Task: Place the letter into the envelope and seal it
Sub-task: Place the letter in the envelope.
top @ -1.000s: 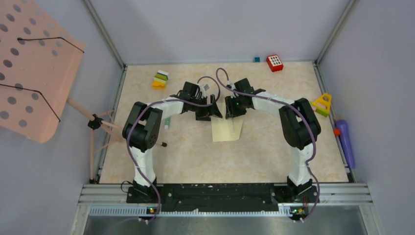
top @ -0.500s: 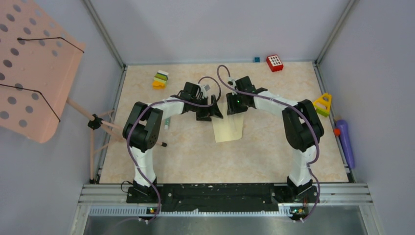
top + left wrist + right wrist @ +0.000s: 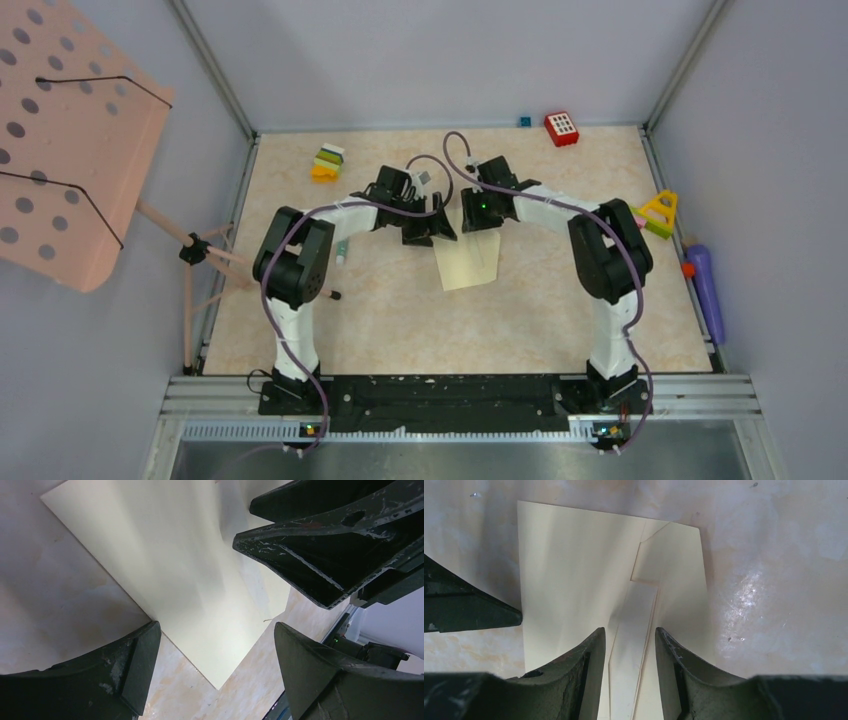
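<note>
Both arms lean in over the middle of the beige marbled tabletop (image 3: 400, 320), and right there lies the pale yellow rectangular paper envelope (image 3: 467, 265), flat on the surface, just in front of the two claws.

The left gripper (image 3: 216, 627) has its jaws spread wide, one dark finger (image 3: 135, 665) at the envelope's long edge, the other (image 3: 320, 680) out past its corner, the sheet running between them. Whether the tips touch the paper cannot be told.

Over to the right gripper (image 3: 630, 630): jaws drawn in narrow, a finger on each side of a narrow pale strip of paper (image 3: 634, 645) that runs lengthwise along the envelope's face. The strip is narrower than the gap from finger to finger, so it is not actually pinched. Nor is it clear whether that strip is the letter or a fold of the envelope itself.

From the left wrist camera the right claw looms just beside the left one, apart from it.

Round the edges sit a red block with white dots (image 3: 561, 128) at the far side, a stack of yellow, green and white blocks (image 3: 327, 163) far left, and a yellow triangular toy (image 3: 659, 212) at the right rim, all well apart from the envelope.
</note>
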Robot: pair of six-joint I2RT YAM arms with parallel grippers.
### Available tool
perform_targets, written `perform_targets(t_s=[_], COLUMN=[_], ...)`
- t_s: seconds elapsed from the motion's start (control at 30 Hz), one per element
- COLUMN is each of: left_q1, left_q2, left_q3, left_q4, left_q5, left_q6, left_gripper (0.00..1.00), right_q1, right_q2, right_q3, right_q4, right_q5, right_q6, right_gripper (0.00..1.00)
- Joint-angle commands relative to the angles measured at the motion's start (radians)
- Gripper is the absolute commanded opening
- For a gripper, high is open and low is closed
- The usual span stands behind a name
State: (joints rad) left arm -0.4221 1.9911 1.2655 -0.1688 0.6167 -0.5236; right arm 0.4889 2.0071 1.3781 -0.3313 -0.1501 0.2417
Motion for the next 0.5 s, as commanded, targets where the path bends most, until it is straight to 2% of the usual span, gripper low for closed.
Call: perform_targets(t_s=[0.0,0.47], left_q1=[-0.006,-0.007], left_q2=[0.028,0.04], left_q3=[0.044,0.061], left_q4=[-0.017,-0.017], left_q5=[-0.007,0.008], left_q6=[0.027,0.011], left_gripper=[0.89,0.89], right_q1=[0.007,-0.003], right_q2=[0.035,0.045], right_q3=[0.052,0.044], right_q4=[0.028,0.025], right_q5=[0.006,-0.081], right_q6=[0.039,0.081], right_gripper=[0.41,0.41])
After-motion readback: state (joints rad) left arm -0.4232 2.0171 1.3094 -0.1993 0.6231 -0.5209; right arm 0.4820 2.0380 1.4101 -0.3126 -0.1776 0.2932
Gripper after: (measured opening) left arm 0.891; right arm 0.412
